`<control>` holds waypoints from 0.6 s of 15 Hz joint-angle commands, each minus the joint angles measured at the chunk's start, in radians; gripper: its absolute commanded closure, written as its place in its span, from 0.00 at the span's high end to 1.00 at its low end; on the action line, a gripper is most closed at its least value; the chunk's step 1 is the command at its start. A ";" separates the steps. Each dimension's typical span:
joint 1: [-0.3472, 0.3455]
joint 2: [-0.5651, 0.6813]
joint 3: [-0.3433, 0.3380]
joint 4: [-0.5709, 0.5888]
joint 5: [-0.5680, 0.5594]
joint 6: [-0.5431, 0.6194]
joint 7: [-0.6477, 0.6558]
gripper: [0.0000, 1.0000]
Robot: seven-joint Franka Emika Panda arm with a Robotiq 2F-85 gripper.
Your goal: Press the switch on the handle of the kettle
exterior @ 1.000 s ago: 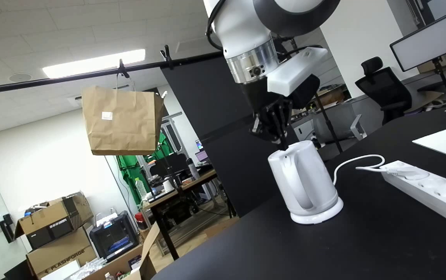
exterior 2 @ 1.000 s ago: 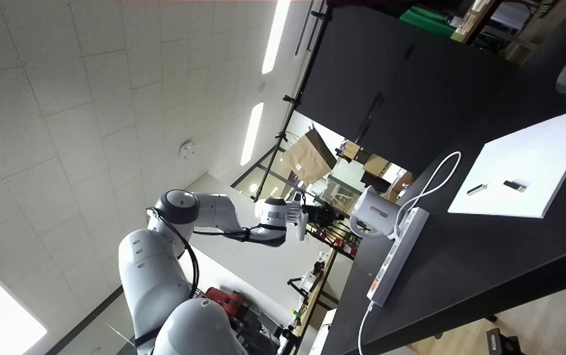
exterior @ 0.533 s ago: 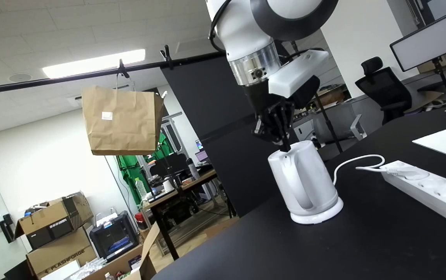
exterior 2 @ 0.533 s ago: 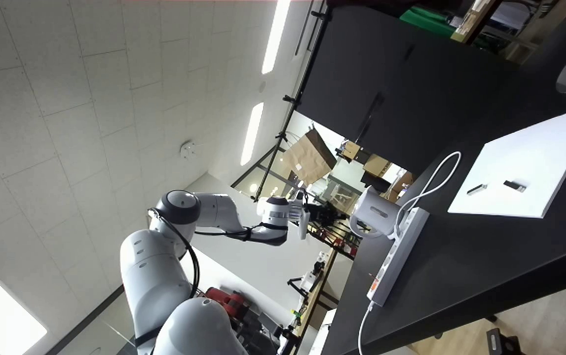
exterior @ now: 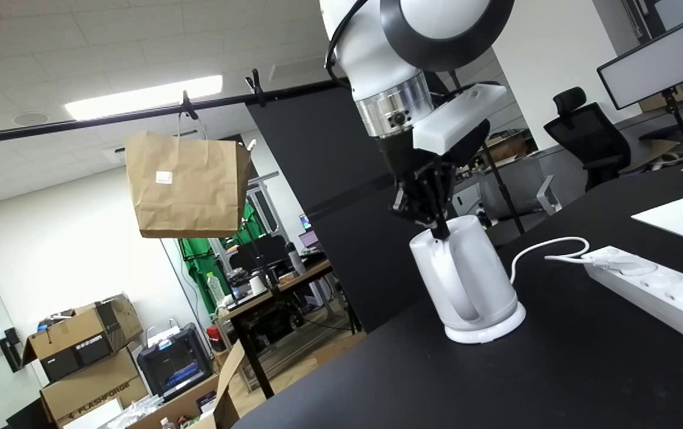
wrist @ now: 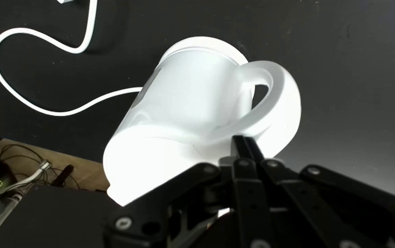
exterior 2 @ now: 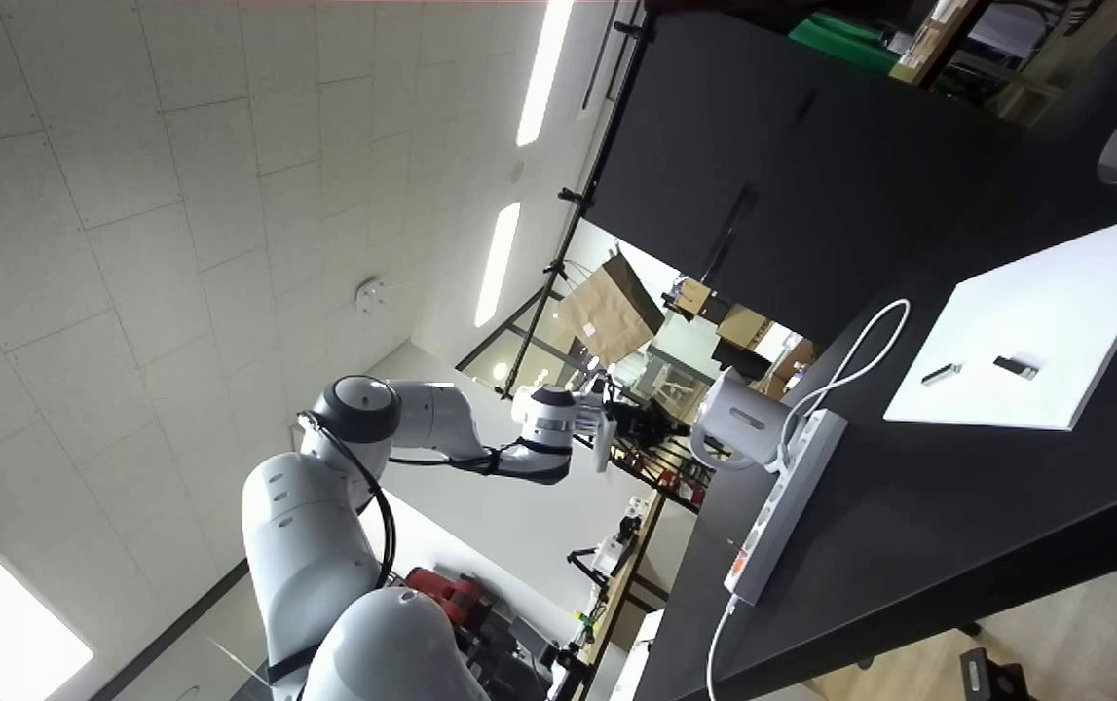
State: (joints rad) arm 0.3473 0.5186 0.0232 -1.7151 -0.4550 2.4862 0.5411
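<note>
Kettle (wrist: pixel 190 100) stands beneath your pincer (wrist: pixel 246 140), whose fingertips, pressed together, mask the upper end of the handle (wrist: pixel 283 103) in the wrist view; contact is unclear. Your arm (exterior: pixel 380 62), cropped overhead, reaches down.

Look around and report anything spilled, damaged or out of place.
No spill or damage shows. The kettle sits flat on its base; its lean in both exterior views seems to come from tilted framing. One oddity: a paper bag hangs from a black pole, an unusual spot.
</note>
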 commanded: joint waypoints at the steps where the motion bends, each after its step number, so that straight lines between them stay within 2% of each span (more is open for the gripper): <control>1: 0.017 0.021 -0.022 0.033 0.035 -0.006 -0.020 0.00; 9: 0.052 0.003 -0.058 0.041 0.010 -0.021 0.006 0.00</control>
State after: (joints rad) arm 0.3679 0.5213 -0.0047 -1.7091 -0.4334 2.4857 0.5342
